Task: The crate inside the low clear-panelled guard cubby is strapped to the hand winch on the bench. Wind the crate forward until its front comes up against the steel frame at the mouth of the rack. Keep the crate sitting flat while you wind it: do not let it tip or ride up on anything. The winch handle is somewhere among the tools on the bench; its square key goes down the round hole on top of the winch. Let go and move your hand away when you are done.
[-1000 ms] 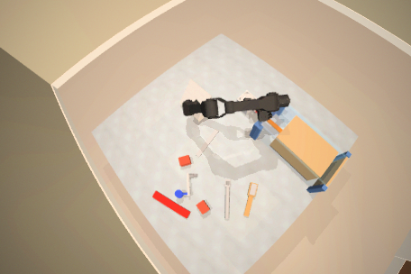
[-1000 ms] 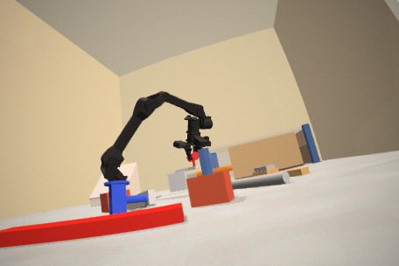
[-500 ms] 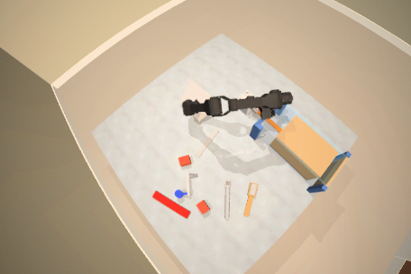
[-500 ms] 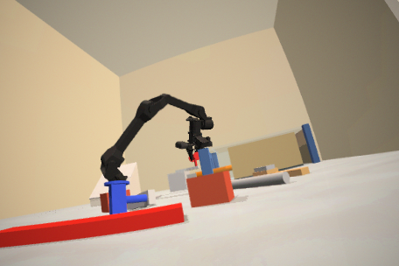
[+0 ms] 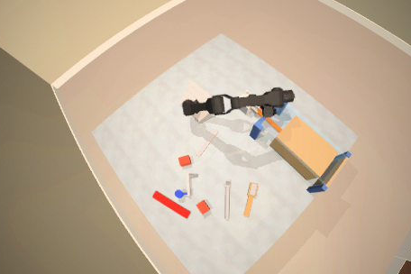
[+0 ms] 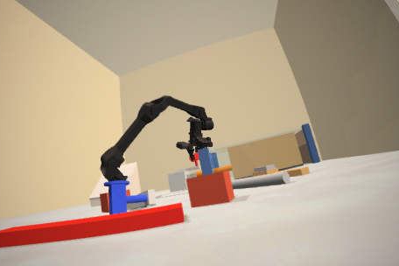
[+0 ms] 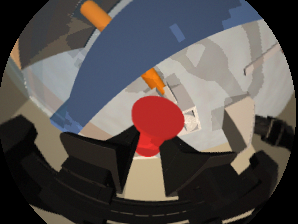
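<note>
My gripper points down and is shut on the red-knobbed handle. It is above the bench beside the blue frame at the rack's mouth. The handle's lower end is hidden. The grey winch sits low beyond the frame; a pale square part with a round feature shows just right of the knob in the wrist view. The orange strap leads towards the tan crate, which looks flat in the clear-panelled cubby, its front back from the frame.
A red bar, red blocks, a blue-knobbed crank, a grey rod and an orange-handled tool lie on the bench. A pale wedge stands near the arm's base.
</note>
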